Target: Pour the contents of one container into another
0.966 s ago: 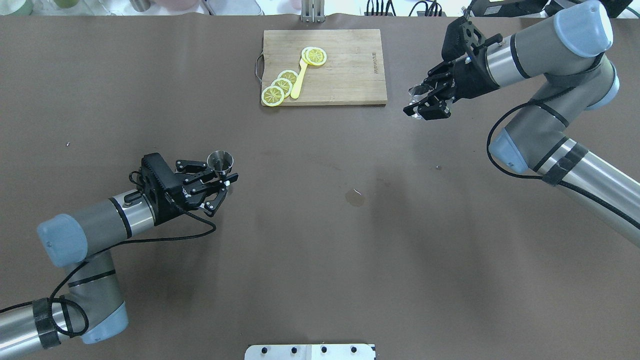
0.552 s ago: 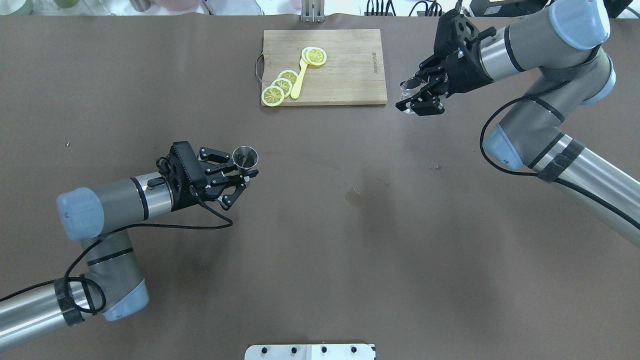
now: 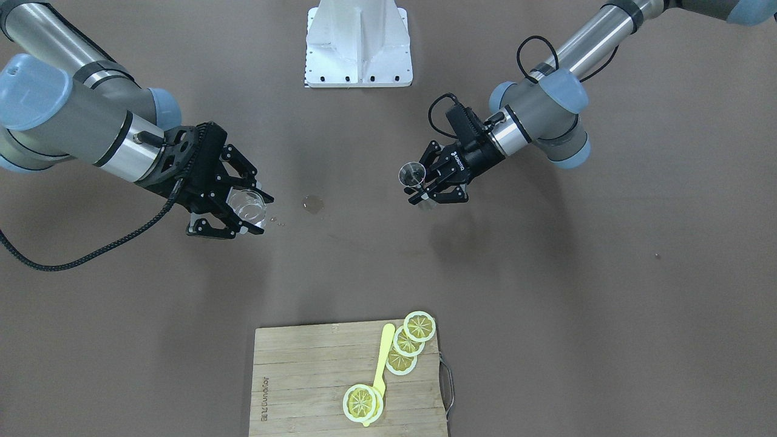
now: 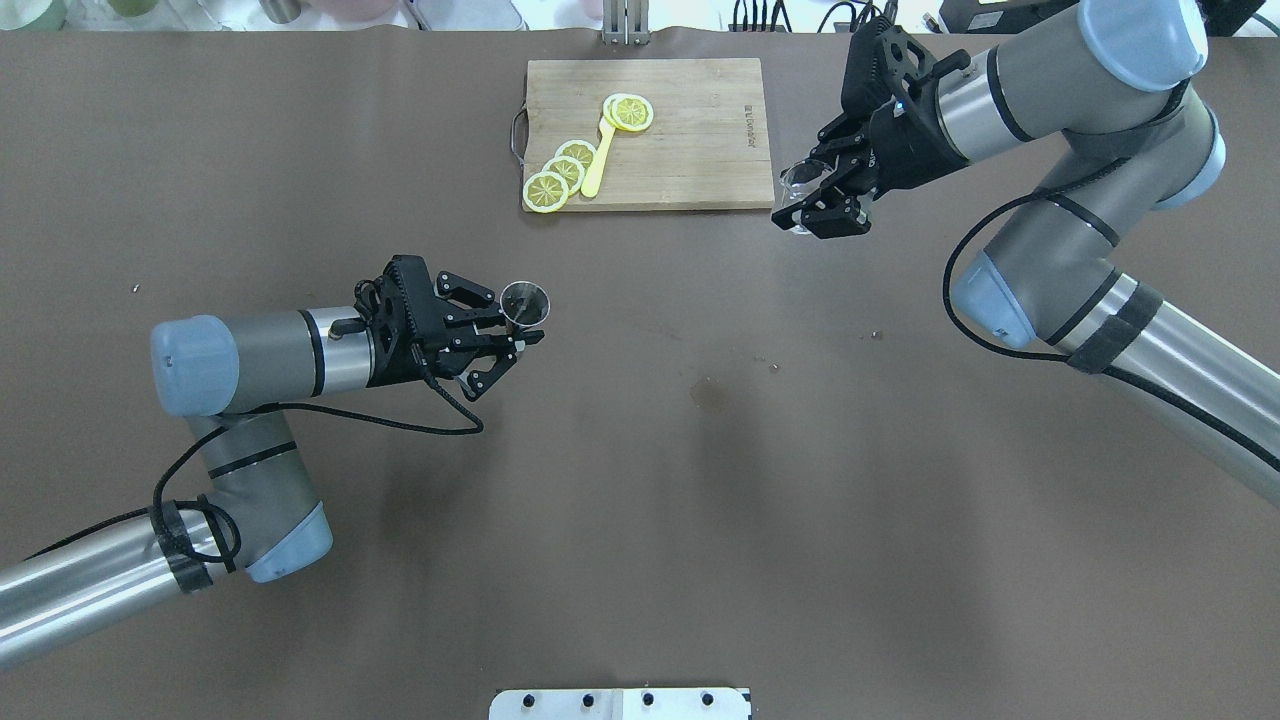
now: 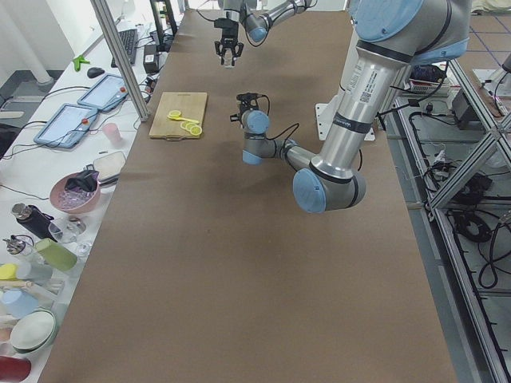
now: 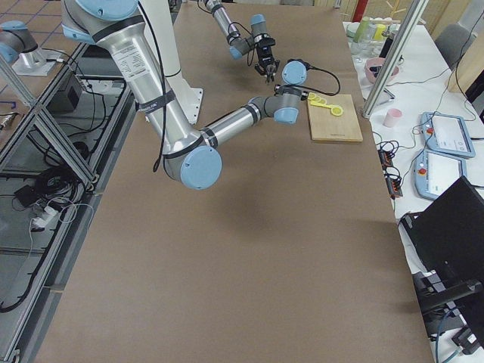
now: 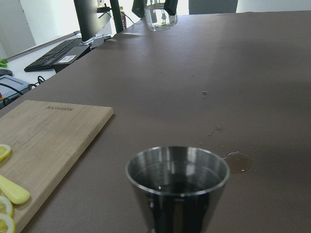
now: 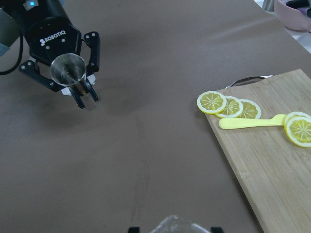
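Brown-papered worktop [image 4: 300,150], overhead: wooden cutting board [image 4: 700,130] at the far edge, lemon slices [image 4: 562,168] on it. Right tool [image 4: 812,208] hangs just off the board's right corner, clamped on a clear glass [image 4: 803,178]. Left tool [image 4: 512,338] is well clear of the board on the robot's side, off its handle end, and is closed on a small steel cup [image 4: 525,303], mouth up. A wet spot [image 4: 711,397] lies on the paper on the robot's side of the board, between the arms. Front-facing: same layout, with both vessels off the surface and well apart. Side views: the tools are too small to judge. Left wrist: liquid shows inside the cup, and the glass is far off past the board's corner. Whether the glass holds anything, cannot tell. Right wrist: only the glass rim shows at the bottom edge, and the fingers pinch the cup low on its body. Risks, as I judge them: tipping before the glass's lip stands over the cup would add to that wet spot. The low pinch may let the cup swivel as it fills. Smooth glass could slip in its clamp. Closing the gap carelessly could knock the rims together.
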You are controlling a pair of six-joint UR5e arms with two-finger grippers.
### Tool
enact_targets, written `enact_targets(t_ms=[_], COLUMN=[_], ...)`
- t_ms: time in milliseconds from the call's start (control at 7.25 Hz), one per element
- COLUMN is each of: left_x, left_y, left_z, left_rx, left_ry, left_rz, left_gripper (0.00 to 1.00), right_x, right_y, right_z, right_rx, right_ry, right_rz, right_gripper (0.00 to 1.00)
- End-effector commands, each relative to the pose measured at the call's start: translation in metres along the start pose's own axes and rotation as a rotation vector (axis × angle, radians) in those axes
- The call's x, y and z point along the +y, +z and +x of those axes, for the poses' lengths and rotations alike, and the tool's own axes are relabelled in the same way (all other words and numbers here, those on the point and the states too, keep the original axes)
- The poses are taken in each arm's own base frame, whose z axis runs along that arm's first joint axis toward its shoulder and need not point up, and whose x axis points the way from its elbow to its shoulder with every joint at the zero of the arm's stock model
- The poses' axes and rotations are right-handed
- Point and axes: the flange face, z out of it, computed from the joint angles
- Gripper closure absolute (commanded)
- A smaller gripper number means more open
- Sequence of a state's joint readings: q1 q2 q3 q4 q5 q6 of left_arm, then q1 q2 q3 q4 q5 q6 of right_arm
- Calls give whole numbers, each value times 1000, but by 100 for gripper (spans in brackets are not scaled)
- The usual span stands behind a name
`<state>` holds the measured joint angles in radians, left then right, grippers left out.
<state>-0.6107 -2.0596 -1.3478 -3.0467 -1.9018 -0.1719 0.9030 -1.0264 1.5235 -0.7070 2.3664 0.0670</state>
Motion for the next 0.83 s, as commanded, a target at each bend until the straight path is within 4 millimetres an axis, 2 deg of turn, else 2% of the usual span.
enact_targets(t_ms=[0,138,414,690], left_x=[-17,-22,-34,-53], left_y=[14,19,42,70], left_z=[-24,-29,-37,-43], left_rx=[84,117,166,171], left_ry=[55,58,83,77], left_rz=[-47,-75,-88,-104], left_gripper=[100,100,100,100], right_x=[-25,-35,-45,-60], right_y=[11,12,10,25], right_z=[-26,-38,-48,-65], right_rx=[-38,-45,-54,-61], right_ry=[21,25,2,-3], right_rz=[-37,-45,-59,-90], right_gripper=[100,100,100,100])
